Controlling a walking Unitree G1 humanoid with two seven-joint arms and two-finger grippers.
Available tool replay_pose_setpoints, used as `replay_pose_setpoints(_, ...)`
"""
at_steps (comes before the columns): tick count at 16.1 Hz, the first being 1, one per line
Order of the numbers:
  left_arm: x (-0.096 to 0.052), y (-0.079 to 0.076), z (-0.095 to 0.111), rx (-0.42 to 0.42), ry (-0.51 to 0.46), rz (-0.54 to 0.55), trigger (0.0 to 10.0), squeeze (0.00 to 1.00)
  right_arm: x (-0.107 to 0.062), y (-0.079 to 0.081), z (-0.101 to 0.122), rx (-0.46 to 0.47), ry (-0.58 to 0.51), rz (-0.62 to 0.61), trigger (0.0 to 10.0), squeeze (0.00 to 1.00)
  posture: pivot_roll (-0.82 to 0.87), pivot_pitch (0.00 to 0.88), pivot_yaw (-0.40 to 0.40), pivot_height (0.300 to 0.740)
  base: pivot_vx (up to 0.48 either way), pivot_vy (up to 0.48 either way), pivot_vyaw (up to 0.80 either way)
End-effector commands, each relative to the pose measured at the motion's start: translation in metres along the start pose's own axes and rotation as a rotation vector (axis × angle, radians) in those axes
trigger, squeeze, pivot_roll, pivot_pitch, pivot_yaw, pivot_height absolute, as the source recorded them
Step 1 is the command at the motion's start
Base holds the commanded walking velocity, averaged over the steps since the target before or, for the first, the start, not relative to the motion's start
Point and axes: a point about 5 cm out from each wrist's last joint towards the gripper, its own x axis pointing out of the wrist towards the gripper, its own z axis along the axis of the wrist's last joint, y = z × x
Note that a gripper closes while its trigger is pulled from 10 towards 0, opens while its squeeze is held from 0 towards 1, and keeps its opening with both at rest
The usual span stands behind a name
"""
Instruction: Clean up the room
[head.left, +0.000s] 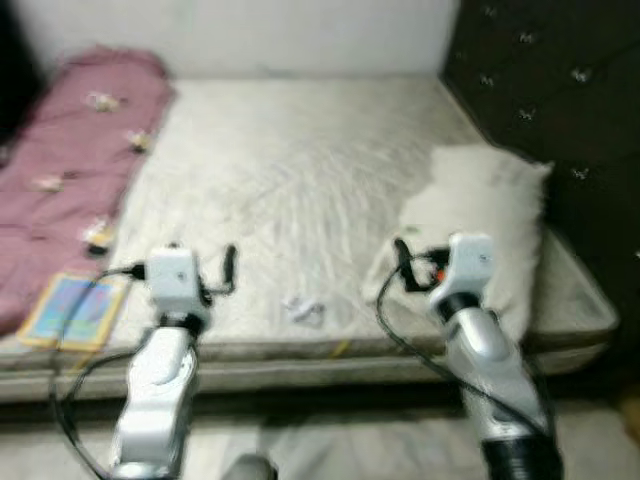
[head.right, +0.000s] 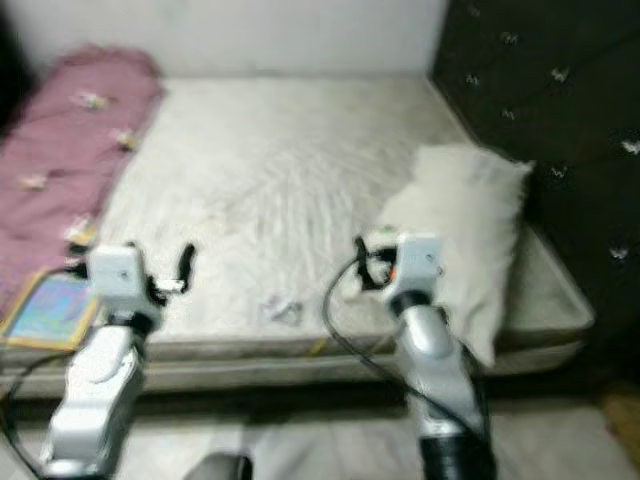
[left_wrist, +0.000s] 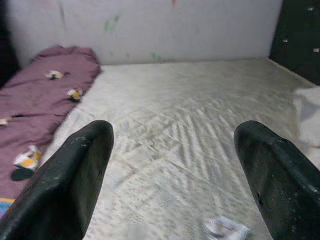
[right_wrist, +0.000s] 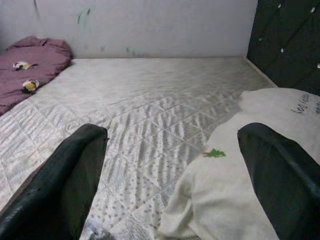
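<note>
A bare quilted mattress (head.left: 300, 190) fills the room ahead, a dark tufted headboard (head.left: 560, 110) along its right side. A maroon blanket (head.left: 70, 170) lies bunched along the left edge, a white pillow (head.left: 480, 230) on the right. A colourful book (head.left: 72, 310) rests at the near left corner. A small crumpled wrapper (head.left: 303, 309) sits near the front edge. The left gripper (left_wrist: 172, 170) and right gripper (right_wrist: 172, 170) both hover with fingers spread wide, grasping nothing.
</note>
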Motion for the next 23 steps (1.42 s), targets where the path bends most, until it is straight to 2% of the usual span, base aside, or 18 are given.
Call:
replay_pose_setpoints(1,0.001,0.002,0.005,0.006,-0.019,-0.003,10.0,0.0,0.002,-0.002,0.003,0.016,-0.011,-0.009,10.0,0.0,0.05,0.014,-0.051,0.74,0.0,0.0,0.0)
replay_pose_setpoints(14,0.002,-0.002,0.001,0.004,-0.01,-0.013,10.0,0.0,0.003,-0.004,0.003,-0.006,-0.007,-0.004,10.0,0.0,0.04,0.003,-0.056,0.74,0.294,0.0,0.0)
replay_pose_setpoints(18,0.003,-0.002,-0.001,-0.005,0.007,0.023,10.0,0.0,0.003,-0.003,0.001,-0.005,-0.004,0.003,10.0,0.0,0.05,0.0,-0.059,0.74,0.0,0.0,0.67)
replay_pose_setpoints(21,0.005,0.002,-0.001,-0.024,0.008,0.054,10.0,0.0,0.008,-0.001,0.004,-0.004,-0.016,0.001,10.0,0.0,0.07,0.006,-0.044,0.74,0.0,0.0,0.0)
replay_pose_setpoints(23,0.007,0.003,0.003,-0.035,0.002,0.045,10.0,0.0,0.013,0.001,0.008,0.0,-0.029,-0.008,10.0,0.0,0.07,0.007,-0.032,0.74,0.0,0.48,0.0)
